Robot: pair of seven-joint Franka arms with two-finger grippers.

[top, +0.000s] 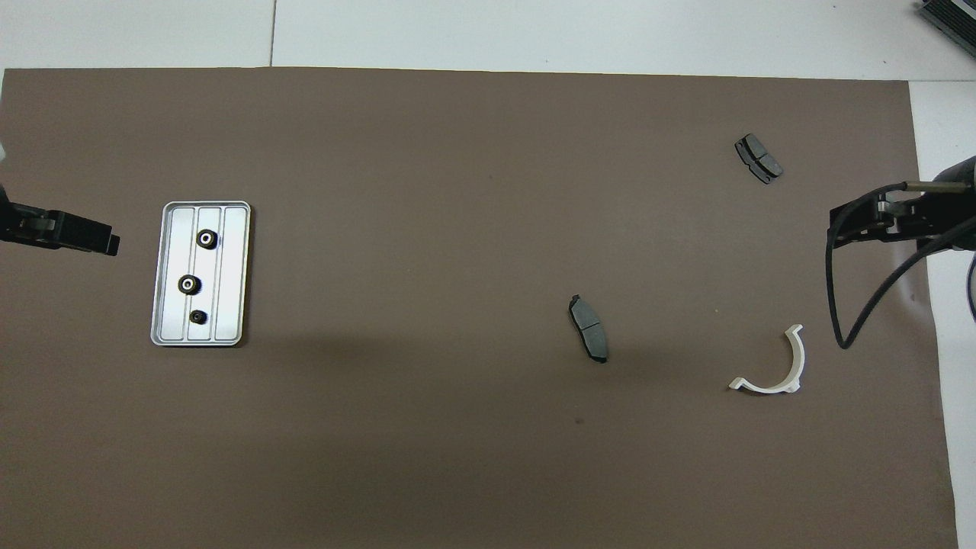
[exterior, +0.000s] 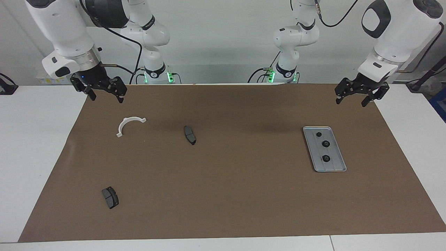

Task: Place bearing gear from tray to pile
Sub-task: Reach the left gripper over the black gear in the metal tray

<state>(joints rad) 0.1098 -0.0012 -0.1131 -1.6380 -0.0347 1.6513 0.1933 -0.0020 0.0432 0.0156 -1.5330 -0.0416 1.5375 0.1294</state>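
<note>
1. Hanging at the upper right of the facing view, the left tool (exterior: 360, 97) is up in the air over the brown mat's (exterior: 244, 195) corner, its fingers apart and holding nothing; it is the tool at the tray's end of the bench, so it looks the likelier one to make the pick.
2. Matching it at the upper left of that view, the right tool (exterior: 101, 92) is raised over the mat's edge, fingers apart and empty, waiting above the end where the loose parts lie.
3. Down and toward the middle from the left tool, the tray (exterior: 337, 166) sits flat on the mat at right of centre, well apart from both tools.
4. Three small dark gears lie in a row along its middle channel: gear one (exterior: 318, 134), gear two (exterior: 325, 143), gear three (exterior: 326, 158). Their spacing probably leaves room for fingers to come down around one.
5. The pile is spread toward the left of the facing view: a white half-ring (exterior: 129, 124), a brake pad (exterior: 190, 135) near the centre, and a second pad (exterior: 110, 197) at lower left.
6. No gear has left the tray, so the task looks not yet begun.
</note>
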